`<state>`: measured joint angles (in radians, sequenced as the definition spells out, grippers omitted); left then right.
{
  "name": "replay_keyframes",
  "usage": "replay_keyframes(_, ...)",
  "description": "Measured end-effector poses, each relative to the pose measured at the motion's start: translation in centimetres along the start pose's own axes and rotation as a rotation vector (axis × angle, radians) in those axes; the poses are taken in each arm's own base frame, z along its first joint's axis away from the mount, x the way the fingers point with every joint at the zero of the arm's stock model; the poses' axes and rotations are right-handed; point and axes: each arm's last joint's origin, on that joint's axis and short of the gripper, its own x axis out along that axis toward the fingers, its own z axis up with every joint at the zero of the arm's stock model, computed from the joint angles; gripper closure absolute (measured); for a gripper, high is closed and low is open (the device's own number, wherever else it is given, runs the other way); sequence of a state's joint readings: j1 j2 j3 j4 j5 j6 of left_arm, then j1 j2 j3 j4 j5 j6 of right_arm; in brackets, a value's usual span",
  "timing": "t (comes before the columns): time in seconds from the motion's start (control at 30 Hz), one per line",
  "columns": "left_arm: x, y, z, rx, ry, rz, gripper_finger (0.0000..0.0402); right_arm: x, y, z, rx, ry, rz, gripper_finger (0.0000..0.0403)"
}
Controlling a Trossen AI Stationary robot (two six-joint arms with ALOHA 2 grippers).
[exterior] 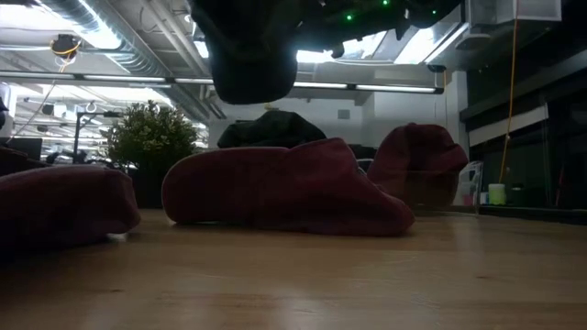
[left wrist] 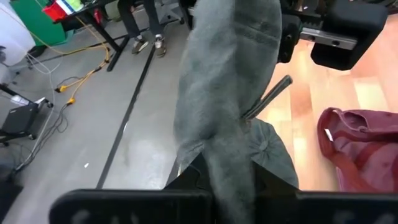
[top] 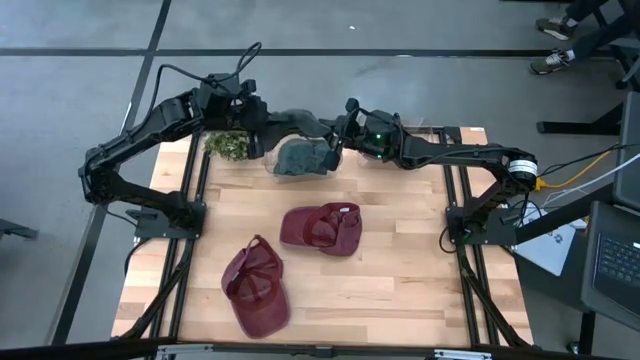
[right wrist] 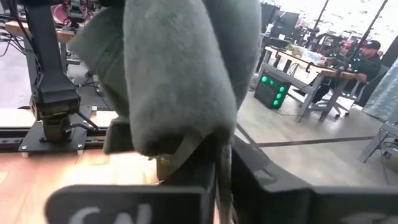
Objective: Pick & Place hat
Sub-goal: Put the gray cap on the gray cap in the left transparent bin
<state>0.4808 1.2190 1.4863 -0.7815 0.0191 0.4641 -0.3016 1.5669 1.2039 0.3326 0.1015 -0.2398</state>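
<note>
Two grippers clamped on grey hat [top: 300, 156] above table's [top: 400, 290] far edge: left gripper [top: 268, 135] and right gripper [top: 335, 145], each pinching fabric. Two maroon caps [top: 322, 228] [top: 256, 285] lying mid-table. Potted plant [top: 228, 145] at far left corner.

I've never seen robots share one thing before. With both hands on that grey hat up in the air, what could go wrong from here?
Both the left hand and right hand pinch the grey hat above the table's far edge, so pulling apart could stretch it or yank it loose.

If it slips, it might drop onto the small plant nearby or off the table.

The soft fabric sags, so it could land on the clear container's rim when lowered.
</note>
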Motion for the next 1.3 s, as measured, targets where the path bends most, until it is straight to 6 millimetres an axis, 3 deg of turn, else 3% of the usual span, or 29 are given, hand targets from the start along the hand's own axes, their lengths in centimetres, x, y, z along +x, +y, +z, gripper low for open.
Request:
replay_keyframes(0.27, 0.0, 0.0, 0.0, -0.056, 0.002, 0.001, 0.0398, -0.6, -0.2, 0.4, 0.004, 0.012, 0.003, 0.0268)
replay_keyframes(0.47, 0.2, -0.1, 0.1, -0.078, 0.041, 0.083, 0.0398, -3.0, -0.8, 1.9, 0.044, 0.07, 0.012, 0.0173)
replay_keyframes(0.6, 1.1, -0.3, 0.2, -0.101, 0.058, 0.098, 0.0398, -4.7, -1.2, 2.7, 0.041, 0.113, -0.001, 0.0131)
replay_keyframes(0.97, 5.8, 0.2, 0.1, -0.013, 0.181, 0.293, 0.0398, -7.0, -1.6, 3.4, 0.106, 0.185, -0.037, 0.0116)
replay_keyframes(1.3, 6.7, 1.9, 0.4, -0.07, 0.068, 0.288, 0.0398, -7.3, -1.5, 2.8, 0.127, 0.248, -0.028, 0.0116)
